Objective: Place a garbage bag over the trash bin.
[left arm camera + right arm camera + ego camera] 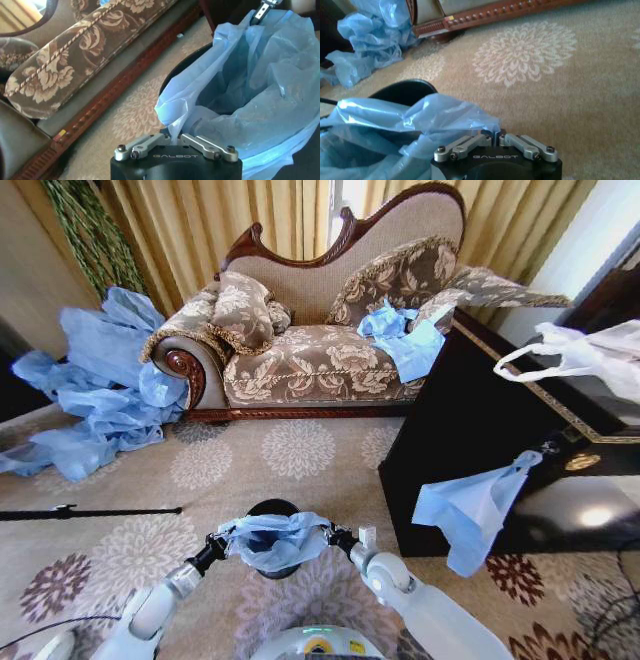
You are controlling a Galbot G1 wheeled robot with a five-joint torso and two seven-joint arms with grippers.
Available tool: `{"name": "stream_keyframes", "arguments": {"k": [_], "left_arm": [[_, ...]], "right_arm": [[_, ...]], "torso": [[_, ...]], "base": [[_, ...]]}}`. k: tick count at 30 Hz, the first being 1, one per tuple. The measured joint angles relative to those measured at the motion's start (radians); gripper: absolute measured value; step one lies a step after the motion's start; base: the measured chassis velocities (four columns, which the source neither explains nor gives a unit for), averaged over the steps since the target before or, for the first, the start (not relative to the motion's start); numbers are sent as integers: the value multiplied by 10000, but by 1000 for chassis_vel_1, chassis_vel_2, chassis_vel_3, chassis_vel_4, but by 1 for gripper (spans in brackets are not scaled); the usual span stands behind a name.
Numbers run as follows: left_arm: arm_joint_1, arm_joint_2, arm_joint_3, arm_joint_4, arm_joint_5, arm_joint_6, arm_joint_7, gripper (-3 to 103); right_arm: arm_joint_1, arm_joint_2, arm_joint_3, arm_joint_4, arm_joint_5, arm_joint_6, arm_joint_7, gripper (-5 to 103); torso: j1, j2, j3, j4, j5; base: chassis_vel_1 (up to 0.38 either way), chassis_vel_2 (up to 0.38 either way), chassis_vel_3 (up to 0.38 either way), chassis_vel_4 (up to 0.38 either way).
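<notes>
Both grippers (222, 542) (340, 536) pinching garbage bag (275, 538) above trash bin (273, 510)

Trash bin (273, 510) on the rug in front of the sofa (320, 330), garbage bag (275, 540) over the bin's top, left hand (222, 542) at the bin's left side, right hand (338, 538) at its right, bag heap (95, 385) left of the sofa, counter (520, 440) right of the bin.

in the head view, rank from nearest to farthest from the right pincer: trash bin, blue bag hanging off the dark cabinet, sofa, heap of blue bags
1. trash bin: just beside the right pincer, toward the robot's left.
2. blue bag hanging off the dark cabinet: off to the robot's right.
3. sofa: ahead, across the carpet.
4. heap of blue bags: far ahead-left, beside the sofa's end.
</notes>
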Motion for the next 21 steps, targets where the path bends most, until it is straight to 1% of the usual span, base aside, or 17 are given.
{"name": "stream_keyframes", "arguments": {"k": [1,2,3,5,6,7,11,12,15,21], "left_arm": [[0,0,0,0,0,0,0,0],[23,17,40,-24,-233,123,-1,0],[53,44,71,-77,-570,275,10,0],[124,128,104,-274,-1286,606,103,0],[124,128,104,-274,-1286,606,103,0],[158,164,110,-394,-1580,768,159,0],[199,413,124,-1035,-3019,1497,338,0],[199,413,124,-1035,-3019,1497,338,0],[26,639,119,-1221,-3787,1871,439,0],[-192,856,107,-1072,-4199,2119,493,0]], "right_arm": [[0,0,0,0,0,0,0,9],[14,9,29,62,9,19,20,2],[49,11,54,128,48,24,35,1],[169,25,69,137,124,25,52,0],[169,25,69,137,124,25,52,0],[227,41,69,99,136,25,46,0],[481,177,23,-195,162,25,-32,0],[481,177,23,-195,162,25,-32,0],[568,290,-5,-342,159,30,-114,0],[779,441,0,-705,145,58,-355,0]], "torso": [[0,0,0,0,0],[0,0,0,-2,-1],[0,0,0,-2,-3],[0,0,0,-2,-3],[0,0,0,-2,-3],[0,0,0,-1,-2],[0,0,0,-3,0],[0,0,0,-3,0],[0,0,0,-2,0],[0,1,0,-1,-2]], "base": [[0,0,0,0],[0,0,0,0],[0,0,0,0],[0,0,0,0],[0,0,0,0],[0,0,0,0],[0,0,0,0],[0,0,0,0],[0,0,0,0],[0,0,0,0]]}}
